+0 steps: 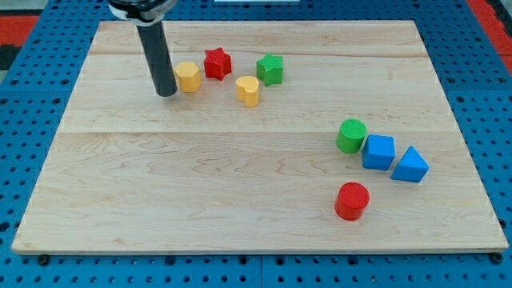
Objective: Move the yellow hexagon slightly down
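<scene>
The yellow hexagon (pixel 189 77) stands on the wooden board (pixel 200 176) in the upper left part of the view. My tip (pixel 166 94) rests on the board just to the left of the hexagon, touching it or nearly so. A red star (pixel 217 63) sits just right of the hexagon and slightly higher. A second yellow block (pixel 249 90), rounded in shape, lies further right and a little lower.
A green star-like block (pixel 270 69) is right of the red star. At the view's right stand a green cylinder (pixel 351 135), a blue cube (pixel 378 152), a blue triangle (pixel 410 165) and a red cylinder (pixel 352 200).
</scene>
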Controlling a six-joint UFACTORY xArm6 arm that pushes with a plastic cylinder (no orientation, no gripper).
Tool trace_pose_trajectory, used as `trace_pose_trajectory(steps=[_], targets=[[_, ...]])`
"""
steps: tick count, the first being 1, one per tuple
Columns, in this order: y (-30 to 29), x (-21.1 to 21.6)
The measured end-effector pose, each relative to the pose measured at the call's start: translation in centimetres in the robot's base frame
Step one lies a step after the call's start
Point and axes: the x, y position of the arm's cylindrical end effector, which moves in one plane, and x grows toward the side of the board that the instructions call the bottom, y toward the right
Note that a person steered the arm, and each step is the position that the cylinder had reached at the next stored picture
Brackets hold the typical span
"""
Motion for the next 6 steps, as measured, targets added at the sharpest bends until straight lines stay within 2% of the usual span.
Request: trace_pose_trajectory(steps=[2, 4, 5, 6], targets=[[-0.3, -5.7], [3.7, -4.4], [3.5, -4.4], [-0.2, -3.5]])
